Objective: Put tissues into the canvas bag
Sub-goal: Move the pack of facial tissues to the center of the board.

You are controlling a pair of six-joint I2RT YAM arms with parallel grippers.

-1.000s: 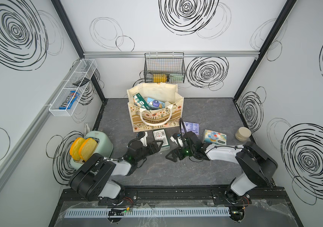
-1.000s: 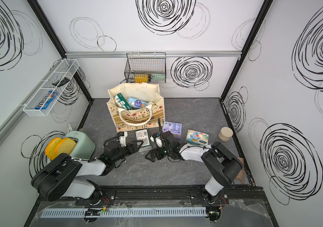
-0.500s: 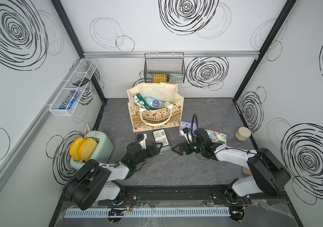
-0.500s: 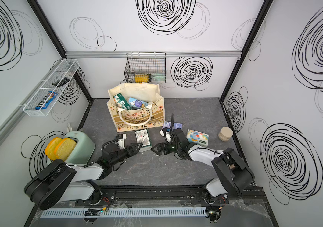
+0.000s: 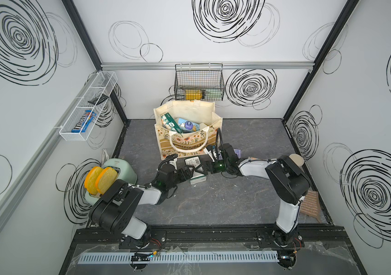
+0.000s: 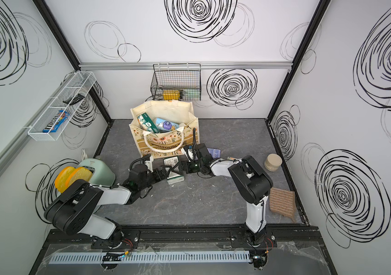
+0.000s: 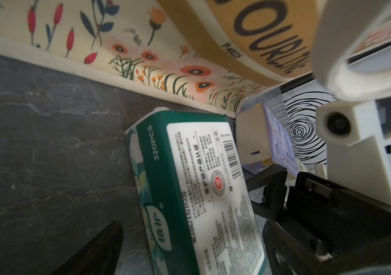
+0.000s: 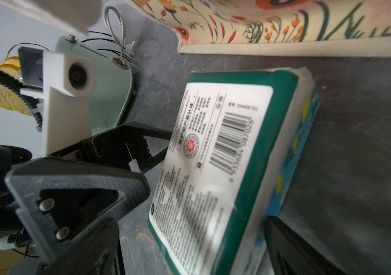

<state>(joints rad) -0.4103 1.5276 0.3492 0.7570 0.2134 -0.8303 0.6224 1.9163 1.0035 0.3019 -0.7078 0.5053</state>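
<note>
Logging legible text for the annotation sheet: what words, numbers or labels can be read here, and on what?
"320PCS": side of the dark green tissue pack.
"6 933684 087026": under the barcode on that pack's white label.
"OURLIN", "PARIS": tan stripe of the canvas bag, lettering partly cut off.
"m&m's": candy packet in the white wire shelf.
Fine print on the white label: too small to read.

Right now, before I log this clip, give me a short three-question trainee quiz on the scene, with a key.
1. True or false: the dark green tissue pack on the grey surface lies barcode side up.
2. The left gripper and right gripper are: A both open; B both shut; C lifting a pack.
3. What stands just beyond that pack?
Key: 1 true; 2 A; 3 the canvas bag.
</note>
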